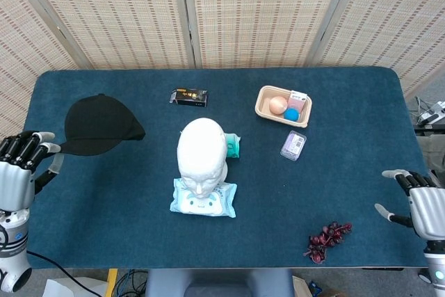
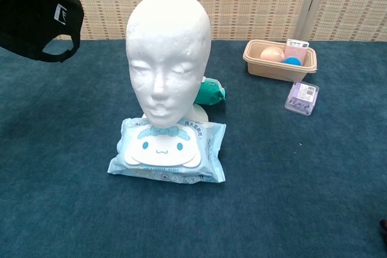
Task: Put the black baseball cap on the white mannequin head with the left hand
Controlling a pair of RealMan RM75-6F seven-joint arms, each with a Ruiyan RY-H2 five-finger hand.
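Now: left robot hand (image 1: pixel 19 165) at far left edge of head view, pinching brim of black cap (image 1: pixel 101 125), cap lifted off surface (image 1: pixel 348 102). White mannequin head (image 1: pixel 201 154) sits frame center, to right of cap, well apart. Next move prob rightward + up over crown. Right robot hand (image 1: pixel 421 203) lower right, open, holds nothing.

black baseball cap (image 2: pixel 33 13): cut off by chest view's top-left edges
left robot hand (image 1: pixel 17 172): pinching brim
black box (image 1: pixel 189 97): label unreadable
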